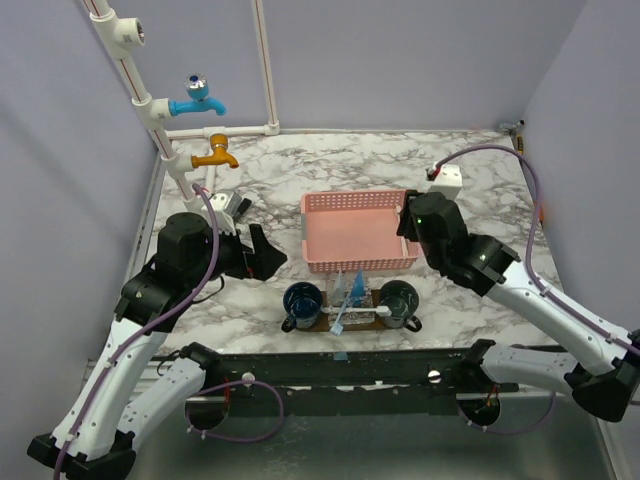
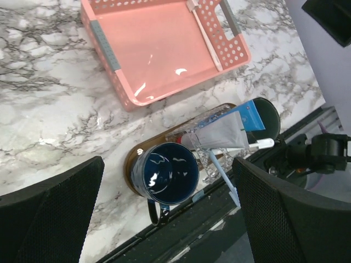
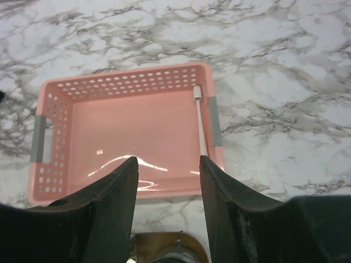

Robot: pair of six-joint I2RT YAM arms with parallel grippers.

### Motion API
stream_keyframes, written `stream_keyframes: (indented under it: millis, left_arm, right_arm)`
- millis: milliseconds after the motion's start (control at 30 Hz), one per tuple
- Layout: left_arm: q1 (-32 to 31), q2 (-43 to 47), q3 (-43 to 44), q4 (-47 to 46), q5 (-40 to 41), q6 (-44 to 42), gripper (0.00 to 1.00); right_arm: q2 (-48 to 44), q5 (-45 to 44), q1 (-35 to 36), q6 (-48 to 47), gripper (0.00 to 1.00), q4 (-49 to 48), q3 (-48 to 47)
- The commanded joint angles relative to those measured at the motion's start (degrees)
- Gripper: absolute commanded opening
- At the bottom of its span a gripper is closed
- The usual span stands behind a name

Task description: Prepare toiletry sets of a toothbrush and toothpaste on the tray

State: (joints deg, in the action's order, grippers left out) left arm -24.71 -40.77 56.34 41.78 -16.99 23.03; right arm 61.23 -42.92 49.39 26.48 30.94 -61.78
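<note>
The dark wooden tray (image 1: pixel 345 322) lies at the near edge, just in front of the pink basket (image 1: pixel 360 232). A dark blue mug (image 1: pixel 301 301) stands on its left end and a dark green one on its right end. Between the mugs a clear holder carries a whitish toothpaste tube (image 2: pixel 227 131), a blue toothpaste tube, a light-blue toothbrush (image 2: pixel 222 174) and a white toothbrush (image 2: pixel 258 144). Another white toothbrush (image 3: pixel 201 123) lies along the basket's right wall. My left gripper (image 1: pixel 266 256) is open and empty, hovering left of the tray and above the left mug (image 2: pixel 167 174). My right gripper (image 3: pixel 167 161) is open and empty above the basket's near right corner.
A white pipe with a blue tap (image 1: pixel 197 100) and an orange tap (image 1: pixel 216 155) stands at the back left. A small metal object (image 1: pixel 235 207) lies by the pipe. A black rail (image 1: pixel 350 365) runs along the near edge.
</note>
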Motion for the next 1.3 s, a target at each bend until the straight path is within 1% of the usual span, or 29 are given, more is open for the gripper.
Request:
stream_keyframes:
  millis: [0,233,500,733,833,967,1033,1133,1167,1267]
  left_arm:
    - [0.4,0.3,1.5,-0.1,6.6,-1.7,0.99]
    - [0.4,1.1,-0.3,-2.4,11.6,-1.5,0.99]
    - [0.3,4.2,-4.3,-6.3,19.7,-1.8,0.99]
    - [0.4,7.7,-9.2,-10.6,25.0,-3.1,0.99]
    - [0.4,10.3,-11.4,-11.9,26.4,-3.7,0.99]
    - [0.4,13.8,-14.0,-13.7,27.0,-3.7,0.99]
    - [0.3,15.2,-14.6,-13.7,28.1,-3.7,0.99]
    - [0.4,16.8,-15.1,-13.6,29.0,-3.9,0.99]
    - [0.4,17.2,-15.3,-13.7,29.0,-3.9,0.99]
    - [0.4,17.8,-15.6,-14.2,29.0,-4.0,0.99]
  right_arm:
    - [1.5,11.8,-9.9,-4.0,0.52,-3.9,-2.2]
    - [3.9,21.9,-24.7,-3.2,0.54,-5.6,-2.4]
    - [4.3,29.8,-34.5,-3.7,0.58,-8.5,0.2]
    - [2.9,31.7,-36.3,-3.8,0.62,-12.1,4.6]
    - [1.0,32.3,-36.3,-3.8,0.66,-13.9,7.1]
    - [-1.8,33.0,-36.3,-3.1,0.76,-15.0,9.0]
    - [-2.9,34.0,-36.3,-2.7,0.83,-14.9,9.3]
    - [-4.1,34.2,-36.3,-2.3,0.96,-14.7,9.7]
    - [-4.6,34.1,-36.3,-2.0,1.0,-14.6,9.9]
    - [-5.1,34.1,-36.3,-1.4,1.0,-14.2,9.8]
